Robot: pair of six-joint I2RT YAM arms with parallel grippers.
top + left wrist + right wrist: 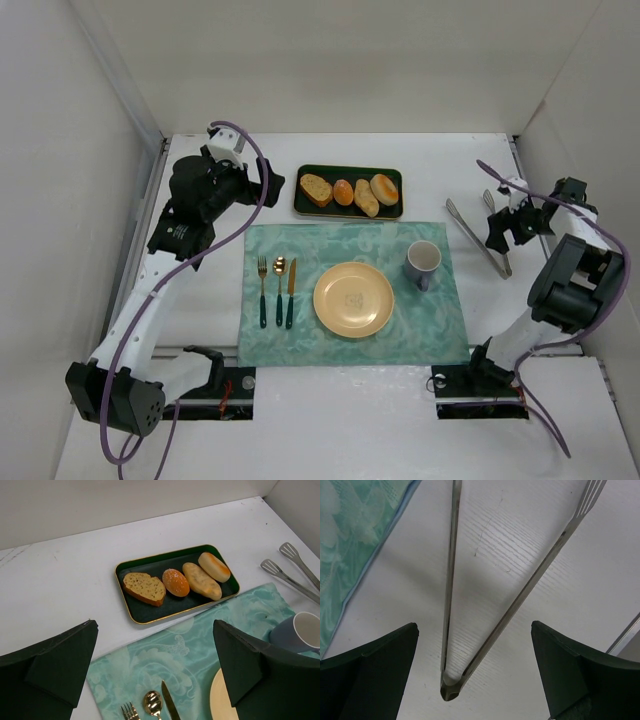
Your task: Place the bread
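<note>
Sitting at the left end of a glossy dark-green rectangular tray with gold rim [165, 609]: flat oval toasted bread slice [144, 587], porous crumb face up; left hand [155, 625] wide, empty; right hand [474, 627] wide, over slim steel tongs [451, 580] on white tabletop [555, 630].

Bread [316, 189]: flat toasted slice, golden-brown crust, pale speckled crumb face up; lying leftmost in the dark tray [348, 210], upper centre of frame.

Bread [144, 587] at the left end of a green tray [150, 614], just beside an orange bun [175, 582]
</note>
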